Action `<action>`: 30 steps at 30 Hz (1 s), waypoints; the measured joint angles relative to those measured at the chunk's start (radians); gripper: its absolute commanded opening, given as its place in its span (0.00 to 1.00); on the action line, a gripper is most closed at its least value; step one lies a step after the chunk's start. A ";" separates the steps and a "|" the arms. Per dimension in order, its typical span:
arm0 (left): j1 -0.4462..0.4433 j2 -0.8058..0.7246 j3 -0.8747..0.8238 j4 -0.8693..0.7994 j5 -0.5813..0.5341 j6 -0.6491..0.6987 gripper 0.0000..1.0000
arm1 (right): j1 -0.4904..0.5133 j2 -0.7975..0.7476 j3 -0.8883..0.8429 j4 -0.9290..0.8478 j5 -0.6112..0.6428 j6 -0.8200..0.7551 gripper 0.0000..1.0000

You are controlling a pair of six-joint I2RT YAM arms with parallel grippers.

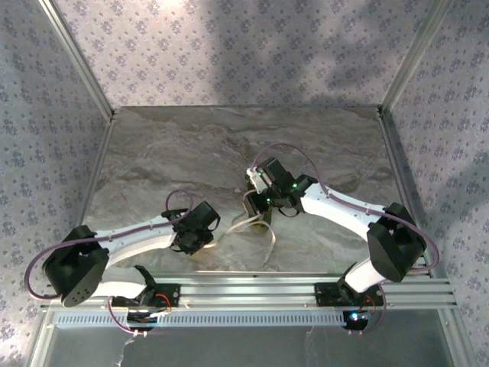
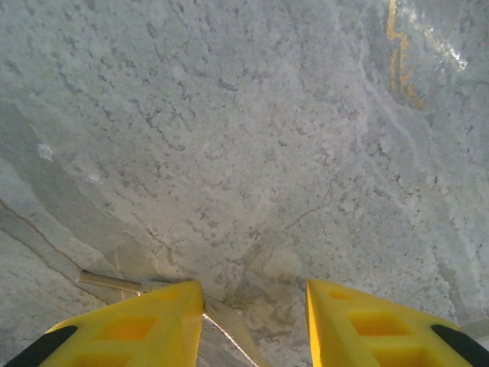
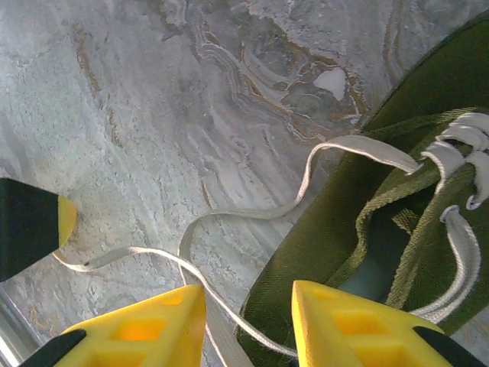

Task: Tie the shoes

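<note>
Olive-green shoe (image 3: 328, 237) lies under the bent right arm (image 1: 336, 202), jaws parted.

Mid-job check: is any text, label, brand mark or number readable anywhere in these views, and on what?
None readable.
The olive-green shoe and its laces show no brand or label.
The marble tabletop has only veining; the yellow streak is not lettering.
The patterned walls carry flowers, not text.

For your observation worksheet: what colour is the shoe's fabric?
Olive green: the shoe shows best in the right wrist view, with whitish laces.
</note>
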 measured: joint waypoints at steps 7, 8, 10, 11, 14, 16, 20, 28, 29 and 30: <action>-0.002 -0.040 0.027 -0.104 -0.020 0.011 0.43 | -0.013 0.000 -0.001 0.006 0.000 0.013 0.35; -0.005 -0.054 0.038 -0.124 -0.026 0.011 0.43 | -0.013 0.000 -0.001 0.006 -0.001 0.013 0.35; -0.011 -0.082 0.053 -0.145 -0.035 0.008 0.43 | -0.014 0.000 -0.001 0.006 -0.001 0.013 0.35; -0.013 -0.096 0.056 -0.150 -0.039 0.002 0.42 | -0.014 0.000 -0.001 0.006 -0.002 0.013 0.34; -0.020 -0.124 0.053 -0.164 -0.043 -0.032 0.40 | -0.014 0.000 -0.001 0.006 -0.005 0.013 0.34; -0.025 -0.138 0.036 -0.161 -0.045 -0.066 0.38 | -0.014 0.000 -0.001 0.006 -0.008 0.011 0.33; -0.031 -0.184 -0.043 -0.141 -0.044 -0.156 0.38 | -0.014 0.000 -0.003 0.006 -0.009 0.003 0.33; -0.039 -0.218 -0.095 -0.104 -0.046 -0.317 0.43 | -0.002 -0.006 -0.019 0.005 -0.008 -0.007 0.33; -0.040 -0.218 -0.098 -0.095 -0.046 -0.334 0.43 | -0.001 -0.007 -0.019 0.005 -0.008 -0.010 0.33; -0.043 -0.218 -0.099 -0.092 -0.046 -0.350 0.44 | 0.002 -0.008 -0.019 0.005 -0.008 -0.011 0.33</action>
